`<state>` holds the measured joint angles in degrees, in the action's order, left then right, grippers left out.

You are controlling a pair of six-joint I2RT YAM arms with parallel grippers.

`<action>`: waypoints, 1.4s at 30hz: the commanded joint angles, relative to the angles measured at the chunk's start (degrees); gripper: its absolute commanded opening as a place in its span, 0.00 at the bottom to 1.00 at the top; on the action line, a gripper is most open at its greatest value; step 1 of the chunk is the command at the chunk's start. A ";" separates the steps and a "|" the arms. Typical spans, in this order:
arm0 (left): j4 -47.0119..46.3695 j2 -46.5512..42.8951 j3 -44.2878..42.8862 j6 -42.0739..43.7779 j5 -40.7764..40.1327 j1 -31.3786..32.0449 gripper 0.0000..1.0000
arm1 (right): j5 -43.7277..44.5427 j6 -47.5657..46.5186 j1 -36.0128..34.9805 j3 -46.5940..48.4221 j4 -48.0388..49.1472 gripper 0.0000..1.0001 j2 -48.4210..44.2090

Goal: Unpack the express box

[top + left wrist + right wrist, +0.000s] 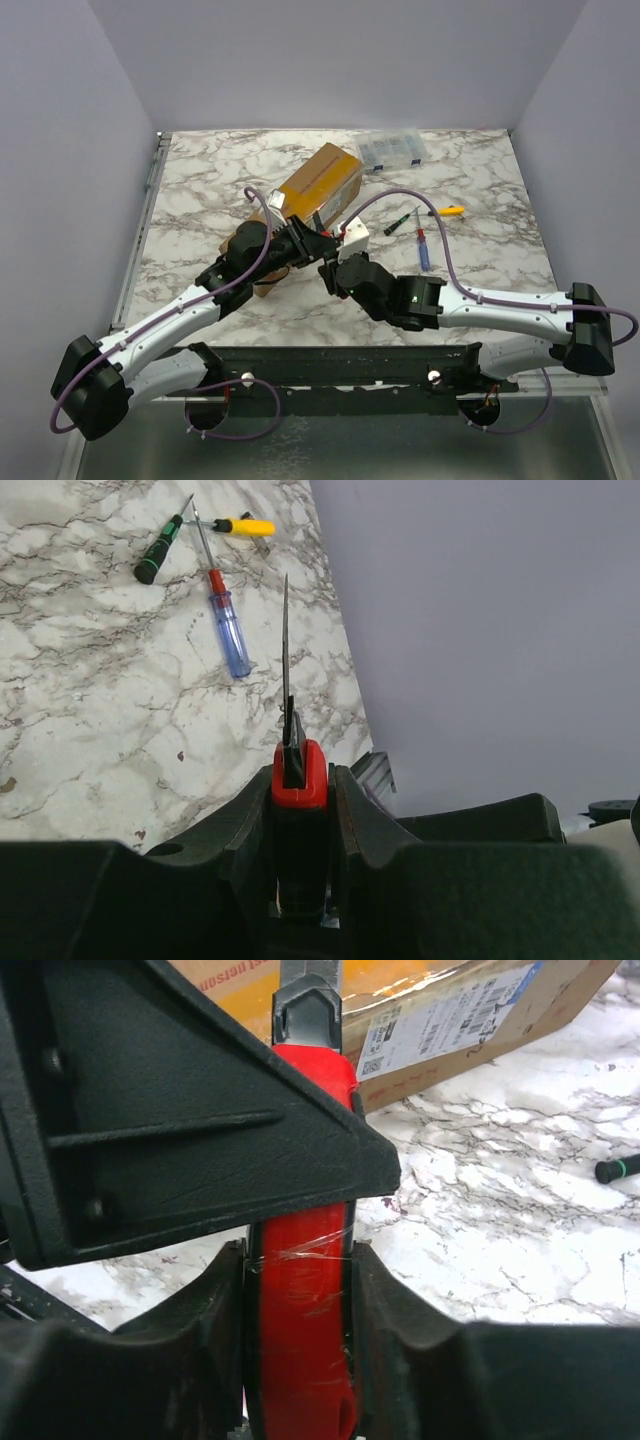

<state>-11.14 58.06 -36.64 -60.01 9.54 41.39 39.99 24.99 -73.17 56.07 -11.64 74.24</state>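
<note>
The express box [322,178], a long brown carton with yellowish tape and a white label, lies at the back middle of the marble table; it also shows in the right wrist view [460,1015]. A red utility knife [300,1330] is held by both grippers just in front of the box. My left gripper [305,238] is shut on the knife's front end [300,775], and the thin blade [285,650] sticks out past the fingers. My right gripper [333,268] is shut on the red handle, right below the left gripper's black body [180,1110].
A clear plastic organiser case [393,148] sits at the back right. A green screwdriver [400,220], a yellow-handled tool [450,211] and a blue-and-red screwdriver [424,250] lie right of the box. A small white block [353,233] is next to the grippers.
</note>
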 commanded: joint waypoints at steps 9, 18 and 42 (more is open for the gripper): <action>21.44 -0.55 -13.74 16.80 -1.97 -6.66 0.85 | 5.23 7.16 1.47 -3.52 -3.06 0.00 -6.73; 38.59 0.15 -18.19 32.87 -8.38 -28.48 0.99 | -7.00 16.38 15.63 -5.77 -2.14 0.00 -6.37; 24.93 -7.56 5.59 19.03 17.63 -35.78 0.90 | -28.32 6.57 20.43 17.27 10.75 0.00 31.11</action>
<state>15.75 54.04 -34.26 -34.74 19.11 4.45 20.69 35.57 -51.77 69.25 -5.17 102.74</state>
